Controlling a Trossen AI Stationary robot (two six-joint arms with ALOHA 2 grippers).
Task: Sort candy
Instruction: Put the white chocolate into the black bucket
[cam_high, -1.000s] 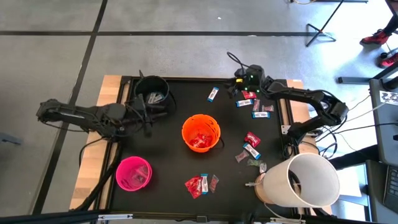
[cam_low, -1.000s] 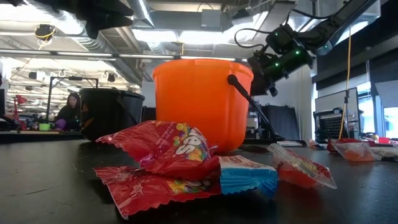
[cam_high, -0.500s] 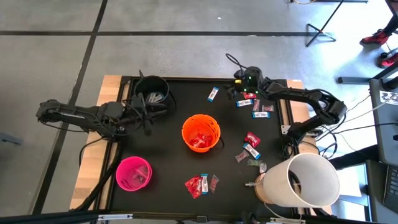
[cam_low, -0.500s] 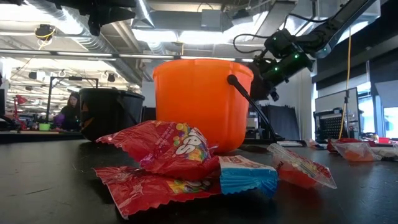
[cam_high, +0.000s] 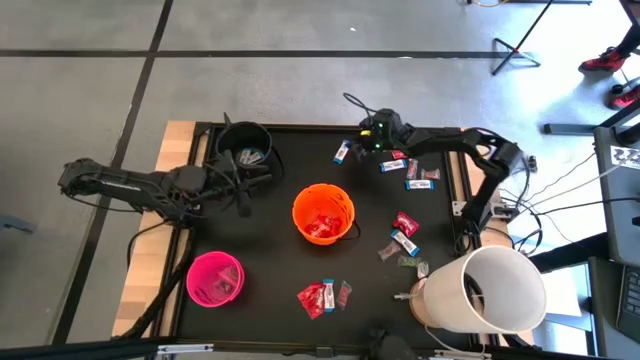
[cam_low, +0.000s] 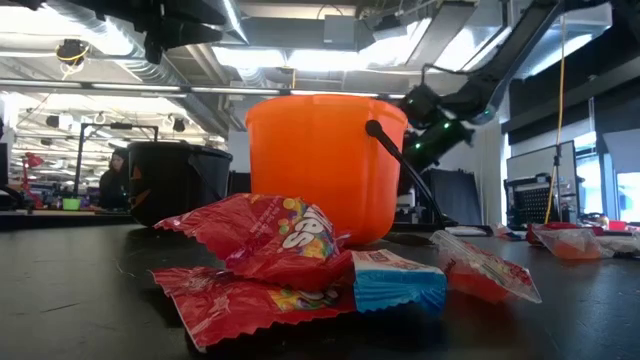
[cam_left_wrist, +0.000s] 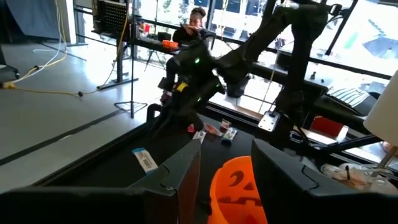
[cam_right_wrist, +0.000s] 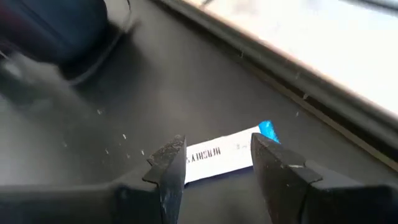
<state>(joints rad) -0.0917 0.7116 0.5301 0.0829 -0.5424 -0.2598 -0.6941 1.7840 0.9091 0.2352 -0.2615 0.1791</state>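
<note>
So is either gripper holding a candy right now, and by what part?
No. The right gripper is open over the blue-and-white bar, not gripping it; the left gripper is open and empty.

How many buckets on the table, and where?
3 small buckets: black bucket at the far left corner, orange bucket in the middle, pink bucket near left. A bigger white container lies at the near right edge, not counted.
</note>
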